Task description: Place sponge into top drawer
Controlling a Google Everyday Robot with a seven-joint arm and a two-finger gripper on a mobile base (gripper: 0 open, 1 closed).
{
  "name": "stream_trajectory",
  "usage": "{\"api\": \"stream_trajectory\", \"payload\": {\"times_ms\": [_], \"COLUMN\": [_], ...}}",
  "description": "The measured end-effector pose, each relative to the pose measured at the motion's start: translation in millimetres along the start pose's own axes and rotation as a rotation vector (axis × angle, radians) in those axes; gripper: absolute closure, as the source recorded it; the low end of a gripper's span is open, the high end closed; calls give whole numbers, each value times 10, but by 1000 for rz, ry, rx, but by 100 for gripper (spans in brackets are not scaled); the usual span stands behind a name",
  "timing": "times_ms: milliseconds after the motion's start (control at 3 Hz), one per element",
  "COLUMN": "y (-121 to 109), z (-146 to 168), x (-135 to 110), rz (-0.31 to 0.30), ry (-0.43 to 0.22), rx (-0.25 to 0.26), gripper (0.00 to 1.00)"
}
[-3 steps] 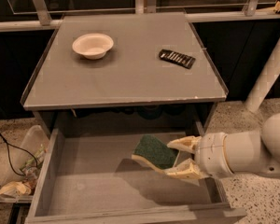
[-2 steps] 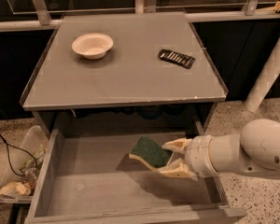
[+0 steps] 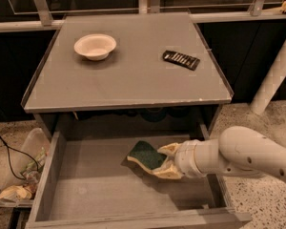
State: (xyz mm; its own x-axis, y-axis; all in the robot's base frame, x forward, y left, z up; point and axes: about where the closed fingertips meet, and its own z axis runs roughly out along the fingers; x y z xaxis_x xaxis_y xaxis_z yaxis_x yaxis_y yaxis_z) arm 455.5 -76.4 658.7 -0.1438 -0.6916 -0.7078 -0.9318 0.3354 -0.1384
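Observation:
The top drawer is pulled out wide below the grey cabinet top, its flat grey bottom showing. The sponge, dark green on top with pale yellow foam below, is tilted over the drawer's middle right. My gripper reaches in from the right on a white arm, and its two tan fingers are shut on the sponge's right end, holding it just above the drawer floor.
On the cabinet top stand a white bowl at the back left and a flat black ridged object at the right. A clear bin with rubbish sits on the floor left of the drawer. A white post stands at the right.
My gripper has carried the sponge a little to the left and lower into the drawer. The bowl and the black object have not moved.

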Motion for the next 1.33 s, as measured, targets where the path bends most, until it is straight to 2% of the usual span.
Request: {"api": "stream_trajectory", "payload": {"times_ms": [333, 667, 1000, 1333], "y": [45, 73, 78, 78], "z": [218, 319, 332, 332], "x": [139, 129, 117, 117], "rz": [17, 3, 2, 2], "ry": [64, 98, 98, 98], "rx": [-13, -16, -19, -19], "gripper": [100, 100, 82, 59]}}
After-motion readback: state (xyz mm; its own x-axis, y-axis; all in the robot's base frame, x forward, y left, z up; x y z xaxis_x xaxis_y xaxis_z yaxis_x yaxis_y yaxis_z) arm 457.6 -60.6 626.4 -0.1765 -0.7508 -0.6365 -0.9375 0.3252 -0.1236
